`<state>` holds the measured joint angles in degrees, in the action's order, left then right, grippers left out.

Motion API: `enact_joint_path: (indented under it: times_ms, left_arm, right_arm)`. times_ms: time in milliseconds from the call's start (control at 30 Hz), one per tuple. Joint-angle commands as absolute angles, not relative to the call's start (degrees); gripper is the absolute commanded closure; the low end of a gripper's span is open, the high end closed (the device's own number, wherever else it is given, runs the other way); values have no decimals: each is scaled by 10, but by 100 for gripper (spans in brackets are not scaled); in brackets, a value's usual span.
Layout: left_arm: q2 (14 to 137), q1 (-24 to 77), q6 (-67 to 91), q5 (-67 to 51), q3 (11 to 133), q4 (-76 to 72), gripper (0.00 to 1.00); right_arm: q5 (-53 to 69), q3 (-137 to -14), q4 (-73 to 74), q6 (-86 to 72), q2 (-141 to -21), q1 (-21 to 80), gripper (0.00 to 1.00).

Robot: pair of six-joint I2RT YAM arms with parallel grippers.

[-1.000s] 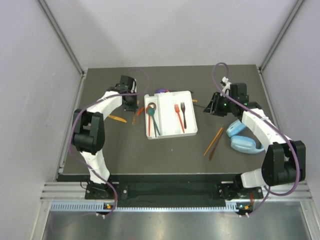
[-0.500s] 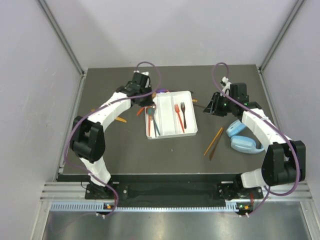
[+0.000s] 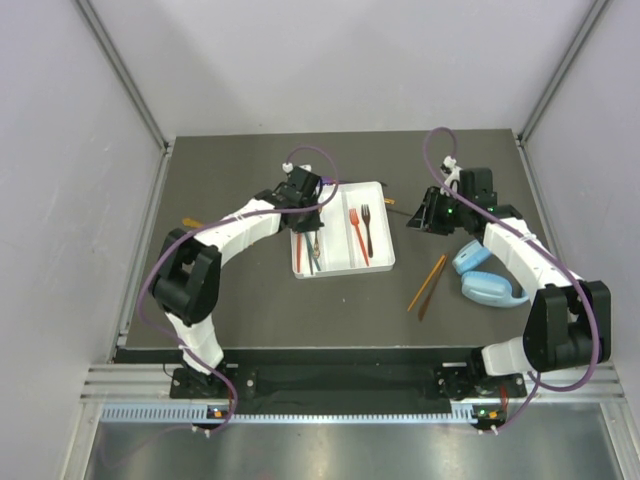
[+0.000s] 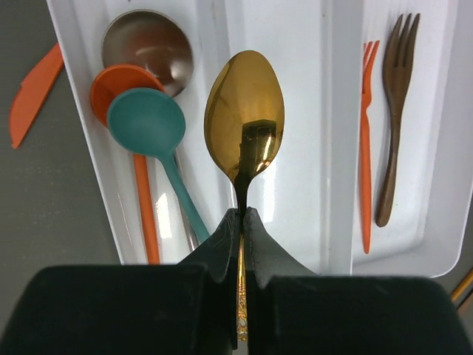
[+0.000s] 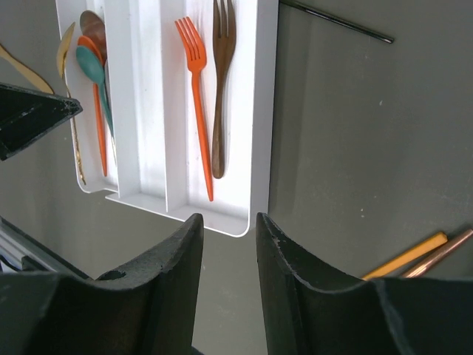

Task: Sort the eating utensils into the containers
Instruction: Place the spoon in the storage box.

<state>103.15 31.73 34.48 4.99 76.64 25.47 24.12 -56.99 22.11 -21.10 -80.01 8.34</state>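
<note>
The white divided tray (image 3: 336,232) lies at mid table. My left gripper (image 3: 309,217) hovers over its left side, shut on the handle of a gold spoon (image 4: 244,103), with the fingertips (image 4: 230,231) pinching just below the bowl. The bowl hangs above the tray (image 4: 310,111), by the divider of the left compartment. That compartment holds a teal spoon (image 4: 146,122), an orange spoon (image 4: 118,81) and a brown spoon (image 4: 148,43). The right compartment holds an orange fork (image 5: 195,103) and a brown fork (image 5: 222,89). My right gripper (image 5: 228,222) is open and empty, above the table off the tray's corner (image 5: 251,222).
An orange knife (image 4: 33,92) lies on the table left of the tray. Orange and copper sticks (image 3: 428,283) lie right of the tray, beside the light-blue headphones (image 3: 485,277). A thin black stick (image 5: 336,22) lies beyond the tray's right edge.
My left arm has swung right from the table's left side to over the tray, carrying the gold spoon. The right arm has not moved.
</note>
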Motion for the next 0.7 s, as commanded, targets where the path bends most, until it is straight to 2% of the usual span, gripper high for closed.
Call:
enact_joint_path:
  times_ms: [0,333,400,433,600,667]
  left_arm:
    - [1024,316,359,83,749,214,100]
    - [1071,315,359,94,760,240,100]
    - [1078,315,358,98,772,256,89]
    - [1081,314,352,97,776,258,75]
    - [1061,315,338,98,773,246,60]
    - [1037,315,323,97,770,226,60]
  right_arm:
    - [246,-573,202,-206,-793,77,65]
    - [244,-572,207,-205,-788,78,65]
    - [244,-572,207,-204,-789,78,65]
    - [244,-574,207,-204,-789,78,65]
    - [246,-576,207,-204,-790,78,65]
    - [246,-574,206,-204,-791,78,65]
